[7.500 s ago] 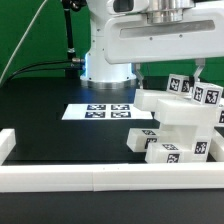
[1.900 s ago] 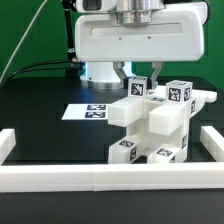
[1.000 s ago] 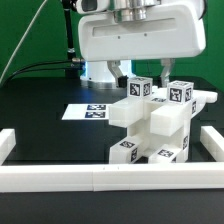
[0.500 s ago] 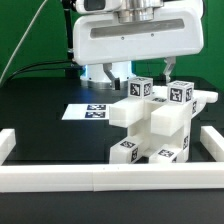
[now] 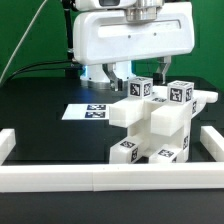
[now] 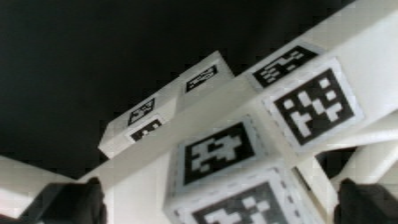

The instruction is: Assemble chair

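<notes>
The chair (image 5: 155, 125) is a cluster of white blocky parts with black-and-white tags, standing right of centre on the black table. Two tagged cubes (image 5: 140, 87) top it. My gripper (image 5: 146, 72) is down around the left one of those cubes, its jaws open and holding nothing. In the wrist view the tagged white parts (image 6: 222, 150) fill the picture. The dark fingertips (image 6: 68, 205) stand wide apart on either side of them, and I cannot tell whether they touch.
The marker board (image 5: 95, 111) lies flat on the table at the exterior view's left of the chair. A long low white border wall (image 5: 100, 178) runs along the front, with side pieces at the left (image 5: 8, 143) and right (image 5: 213, 140). The robot base (image 5: 100, 72) stands behind.
Over the last two seconds my gripper has turned and shifted a little sideways at the chair's top cubes while the chair stayed still. Since 7.5 s ago the chair parts stand differently and further left.
</notes>
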